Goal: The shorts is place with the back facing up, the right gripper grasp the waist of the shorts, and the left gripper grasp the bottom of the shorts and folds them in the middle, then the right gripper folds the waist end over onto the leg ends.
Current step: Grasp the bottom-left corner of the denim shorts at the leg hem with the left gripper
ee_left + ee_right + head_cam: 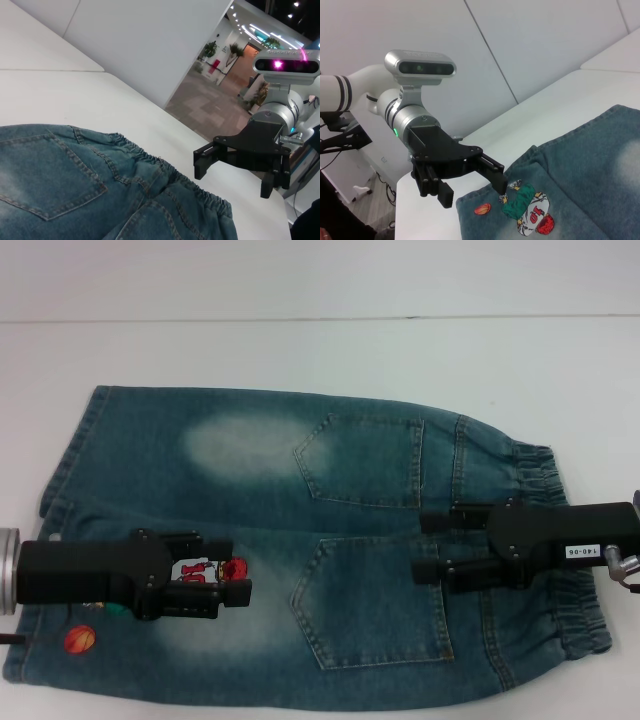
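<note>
Head view suggests either open gripper could pinch only the top denim layer or miss its edge, since the left gripper (238,592) hovers inboard of the bottom of the shorts (30,630) and the right gripper (425,545) inboard of the waist (560,540), with the shorts (250,510) flat near the desk's (320,350) front edge.

Left gripper (475,187) on silver cylindrical wrist with green light, hovering above hem end of shorts (580,175); fingers spread apart, holding nothing. One black fingertip (501,184) sits just above cartoon basketball-player print (530,212), numbered 10 in red; other finger (445,192) hangs over denim too. Small orange basketball motif (482,209) lies near hem, beside print. Pale bleached patch (627,160) shows farther along blue denim. Grey camera housing (420,62) rides atop wrist. White wall panels behind.
</note>
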Controlling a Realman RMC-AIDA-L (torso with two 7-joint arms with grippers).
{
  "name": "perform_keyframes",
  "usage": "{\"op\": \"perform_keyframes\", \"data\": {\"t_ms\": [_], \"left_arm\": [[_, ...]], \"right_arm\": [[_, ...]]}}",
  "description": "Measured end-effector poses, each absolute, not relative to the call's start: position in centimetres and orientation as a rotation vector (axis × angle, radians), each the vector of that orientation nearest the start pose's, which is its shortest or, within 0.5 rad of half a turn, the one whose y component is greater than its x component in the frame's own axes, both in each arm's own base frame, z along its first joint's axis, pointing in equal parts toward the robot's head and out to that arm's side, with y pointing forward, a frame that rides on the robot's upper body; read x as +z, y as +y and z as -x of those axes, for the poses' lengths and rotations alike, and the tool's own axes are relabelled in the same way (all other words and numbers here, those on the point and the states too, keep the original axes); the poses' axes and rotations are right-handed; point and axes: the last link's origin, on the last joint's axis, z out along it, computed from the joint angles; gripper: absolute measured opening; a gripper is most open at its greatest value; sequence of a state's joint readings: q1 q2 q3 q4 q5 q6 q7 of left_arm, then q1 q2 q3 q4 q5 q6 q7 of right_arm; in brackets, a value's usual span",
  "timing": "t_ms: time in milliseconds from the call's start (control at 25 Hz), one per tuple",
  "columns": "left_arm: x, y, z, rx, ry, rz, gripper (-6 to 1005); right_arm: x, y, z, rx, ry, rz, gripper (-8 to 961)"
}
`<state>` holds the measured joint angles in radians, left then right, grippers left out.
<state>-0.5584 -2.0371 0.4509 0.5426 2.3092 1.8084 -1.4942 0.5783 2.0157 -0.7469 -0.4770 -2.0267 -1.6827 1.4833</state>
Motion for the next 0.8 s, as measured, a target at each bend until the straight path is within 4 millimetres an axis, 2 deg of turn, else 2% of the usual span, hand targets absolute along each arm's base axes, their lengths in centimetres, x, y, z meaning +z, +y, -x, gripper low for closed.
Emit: {"op": "perform_keyframes", "data": {"t_ms": [800], "left_arm": [[0.82,29.37,28.18,-0.710,-0.998,2.886,841]], "right_arm": [[-1.15,30.97,-25.90,0.778,0.877,2.911,915]]}}
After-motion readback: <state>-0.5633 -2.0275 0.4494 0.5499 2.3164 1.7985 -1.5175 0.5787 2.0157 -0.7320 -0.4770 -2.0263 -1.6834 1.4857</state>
